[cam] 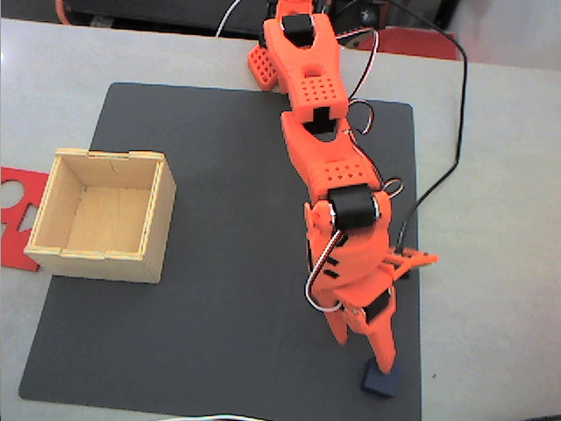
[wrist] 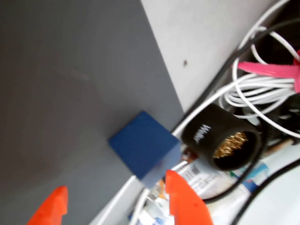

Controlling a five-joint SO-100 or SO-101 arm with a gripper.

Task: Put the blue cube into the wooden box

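Observation:
The blue cube (cam: 383,379) sits on the dark mat (cam: 219,333), close to its lower right corner in the fixed view. My orange gripper (cam: 361,351) hangs just above it, open, one finger (cam: 383,344) reaching down to the cube's edge. In the wrist view the cube (wrist: 145,147) lies just beyond the two fingertips of the gripper (wrist: 117,208), nearer the right fingertip (wrist: 183,199), with nothing clamped. The wooden box (cam: 92,263), pale plywood and open-topped with nothing inside, stands at the mat's left side, far from the gripper.
A flat red cut-out sheet (cam: 13,219) lies left of the box. A black cable (cam: 460,105) runs down the right of the table. Past the mat edge the wrist view shows a black brass-wool holder (wrist: 225,140) and white cables (wrist: 262,89).

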